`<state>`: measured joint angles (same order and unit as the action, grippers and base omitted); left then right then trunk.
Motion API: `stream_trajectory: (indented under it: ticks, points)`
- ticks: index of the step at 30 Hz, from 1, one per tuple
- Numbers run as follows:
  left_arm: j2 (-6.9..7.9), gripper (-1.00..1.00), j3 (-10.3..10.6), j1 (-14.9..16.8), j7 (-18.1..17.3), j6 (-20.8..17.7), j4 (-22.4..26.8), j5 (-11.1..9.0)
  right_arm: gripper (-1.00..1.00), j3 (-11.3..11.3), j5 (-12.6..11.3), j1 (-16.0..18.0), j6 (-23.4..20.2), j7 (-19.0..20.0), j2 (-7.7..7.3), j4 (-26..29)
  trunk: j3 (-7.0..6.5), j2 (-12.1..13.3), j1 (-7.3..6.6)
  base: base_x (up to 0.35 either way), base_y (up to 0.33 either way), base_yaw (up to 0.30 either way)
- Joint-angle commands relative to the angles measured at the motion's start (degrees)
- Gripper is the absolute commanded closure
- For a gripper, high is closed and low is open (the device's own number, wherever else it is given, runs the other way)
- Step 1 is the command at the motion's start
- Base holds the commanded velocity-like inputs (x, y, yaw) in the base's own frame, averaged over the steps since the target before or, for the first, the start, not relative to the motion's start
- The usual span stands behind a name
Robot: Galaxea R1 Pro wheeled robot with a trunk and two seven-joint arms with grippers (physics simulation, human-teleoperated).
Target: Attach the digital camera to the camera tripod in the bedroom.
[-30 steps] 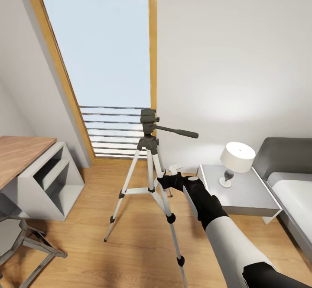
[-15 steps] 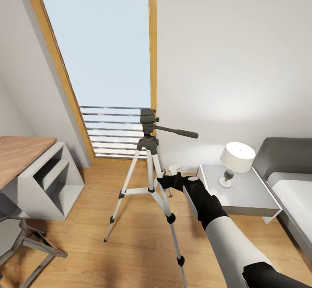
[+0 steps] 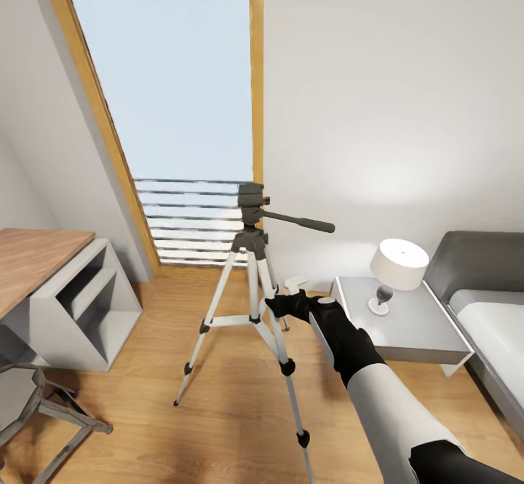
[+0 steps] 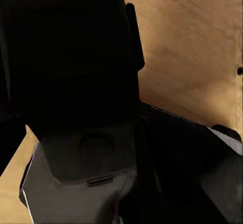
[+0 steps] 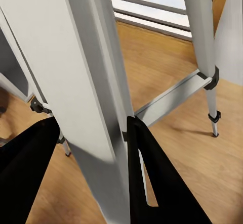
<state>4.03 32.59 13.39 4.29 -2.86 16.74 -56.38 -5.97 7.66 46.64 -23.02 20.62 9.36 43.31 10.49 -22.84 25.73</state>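
The camera tripod [image 3: 251, 251] stands on the wood floor in front of the tall window, its dark grey head and pan handle pointing right. My right gripper [image 3: 280, 302] reaches its near leg about halfway down. In the right wrist view this silver leg [image 5: 91, 82] runs between the two black fingers [image 5: 30, 158], which both press against it. In the left wrist view a black boxy body with a grey face, the digital camera [image 4: 71, 57], sits close between the fingers of my left gripper [image 4: 76, 128], with wood floor behind it.
A grey nightstand [image 3: 429, 338] with a white lamp [image 3: 399, 264] stands right of the tripod, and the bed [image 3: 495, 316] lies beyond it. At the left are a wooden desk [image 3: 36, 251], a white shelf unit [image 3: 87, 302] and a grey stool [image 3: 44, 411].
The tripod's head and pan handle have shifted slightly to the right, along with my right gripper on the leg.
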Motion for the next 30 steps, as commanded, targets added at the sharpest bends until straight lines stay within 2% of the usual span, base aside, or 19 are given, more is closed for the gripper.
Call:
stream_trajectory:
  ticks: [1,4,5,6,7,9,11,12,15,19,20,21,23,24,26,27,28,29,30]
  points:
    - [1.41,1.0,0.32,0.04,0.29,-3.13,4.5,-0.42,1.0,0.12,1.52,0.02,0.55,0.28,-0.45,-1.01,0.13,-0.08,0.05,0.0,0.0,0.0]
    - [3.74,1.0,0.16,0.09,0.43,-8.11,12.02,-0.41,1.0,0.12,1.42,0.02,1.69,0.24,-0.92,-1.2,0.13,-0.08,0.05,0.0,0.0,0.0]
    - [5.5,1.0,-0.01,0.11,0.89,-11.49,17.65,-0.42,1.0,0.14,1.38,0.02,2.44,0.3,-1.13,-1.33,0.13,-0.08,0.05,0.0,0.0,0.0]
    - [6.42,1.0,-0.07,0.12,1.31,-13.14,20.61,-0.43,1.0,0.14,1.36,0.02,2.76,0.31,-1.21,-1.4,0.13,-0.08,0.05,0.0,0.0,0.0]
    - [9.85,1.0,-0.34,0.14,4.59,-19.23,32.93,-0.5,1.0,0.15,1.33,0.02,3.51,0.34,-1.46,-1.74,0.13,-0.08,0.05,0.0,0.0,0.0]
    - [11.04,1.0,-0.59,0.19,7.36,-21.94,39.0,-0.53,1.0,0.16,1.32,0.02,3.7,0.36,-1.55,-2.03,0.13,-0.08,0.05,0.0,0.0,0.0]
    - [11.77,1.0,-1.5,0.27,10.75,-24.55,44.71,-0.57,1.0,0.16,1.33,0.02,3.82,0.37,-1.71,-2.29,0.13,-0.08,0.05,0.0,0.0,0.0]
    - [12.17,1.0,-3.26,0.32,14.56,-27.26,49.83,-0.76,1.0,0.17,1.32,0.03,3.89,0.38,-1.95,-2.47,0.13,-0.08,0.05,0.0,0.0,0.0]
    - [12.33,1.0,-6.94,0.4,20.22,-31.75,56.28,-1.09,1.0,0.17,1.3,0.03,3.96,0.38,-2.23,-2.67,0.13,-0.08,0.05,0.0,0.0,0.0]
    - [11.34,1.0,-13.03,1.05,26.02,-39.47,63.07,-1.35,1.0,0.11,1.27,0.03,4.01,0.39,-2.52,-2.86,0.13,-0.08,0.05,0.0,0.0,0.0]
    - [10.72,1.0,-15.19,2.35,27.11,-42.17,64.6,-1.38,1.0,0.1,1.29,0.03,4.02,0.4,-2.58,-3.03,0.13,-0.08,0.05,0.0,0.0,0.0]
    - [10.43,1.0,-16.26,3.29,27.55,-43.43,65.17,-1.4,1.0,0.1,1.29,0.03,4.02,0.4,-2.6,-3.14,0.13,-0.08,0.05,0.0,0.0,0.0]
    - [9.79,1.0,-19.35,7.0,28.43,-46.93,66.29,-1.42,1.0,0.09,1.3,0.03,4.03,0.44,-2.64,-3.36,0.13,-0.08,0.05,0.0,0.0,0.0]
    - [9.53,1.0,-21.18,9.93,28.77,-49.29,66.71,-1.46,1.0,0.09,1.33,0.03,4.03,0.45,-2.65,-3.44,0.13,-0.08,0.05,0.0,0.0,0.0]
    - [9.36,1.0,-22.57,13.16,29.0,-51.62,66.95,-1.47,1.0,0.09,1.32,0.03,4.03,0.46,-2.66,-3.49,0.13,-0.08,0.05,0.0,0.0,0.0]
    - [9.25,1.0,-23.51,16.77,29.18,-53.45,67.04,-1.46,1.0,0.09,1.32,0.03,4.03,0.47,-2.67,-3.53,0.13,-0.08,0.05,0.0,0.0,0.0]
    - [9.21,1.0,-23.85,18.68,29.27,-54.08,66.96,-1.48,1.0,0.09,1.32,0.03,4.03,0.47,-2.67,-3.54,0.13,-0.08,0.05,0.0,0.0,0.0]
    - [9.32,1.0,-24.9,28.63,29.94,-55.88,65.63,-1.53,1.0,0.08,1.32,0.03,4.03,0.47,-2.68,-3.57,0.13,-0.08,0.05,0.0,0.0,0.0]
    - [9.41,1.0,-25.13,32.65,30.21,-56.22,64.28,-1.62,1.0,0.08,1.31,0.03,4.03,0.47,-2.68,-3.58,0.13,-0.08,0.05,0.0,0.0,0.0]
